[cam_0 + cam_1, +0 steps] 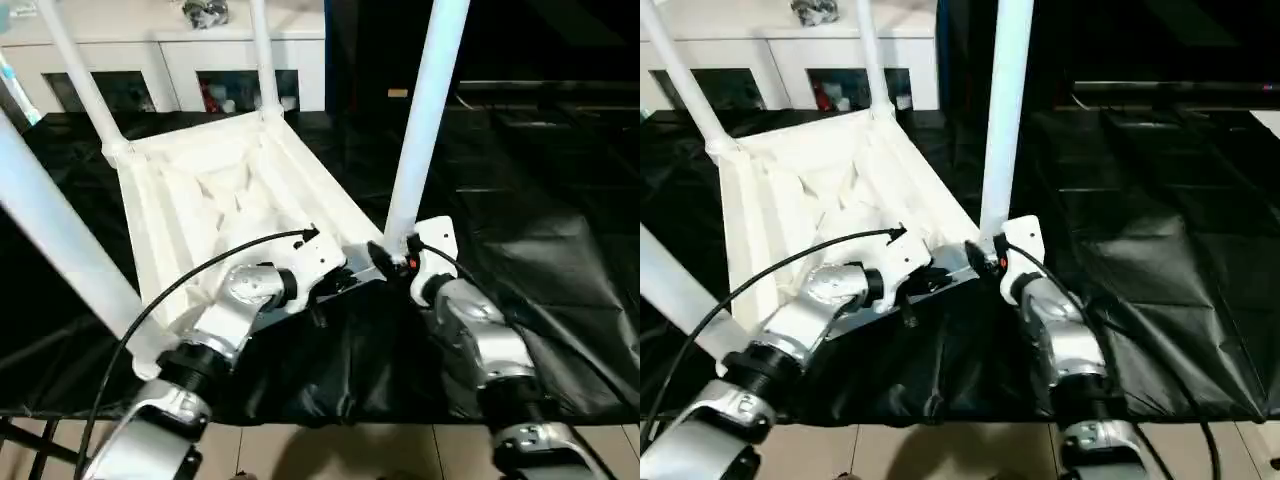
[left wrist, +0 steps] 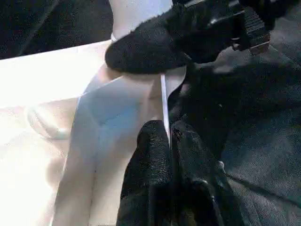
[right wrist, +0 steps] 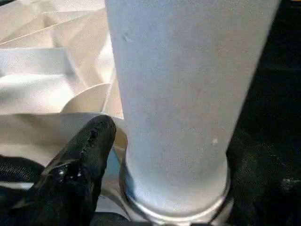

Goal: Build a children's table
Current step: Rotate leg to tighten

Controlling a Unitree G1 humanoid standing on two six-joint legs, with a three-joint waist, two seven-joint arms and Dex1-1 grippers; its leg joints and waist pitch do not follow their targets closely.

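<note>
The table (image 1: 560, 300) is covered with a black cloth that has many folds and creases and shines a little under the light. Its front edge hangs down over the floor. The floor (image 1: 330, 450) is made of pale beige tiles with thin dark joints. Behind the table stands a white cabinet (image 1: 180, 65) with glass doors, and some coloured things are visible behind the glass, but they are too small to tell. A small grey object (image 1: 205, 12) lies on top of the cabinet. To the right of the cabinet the background is dark.
</note>
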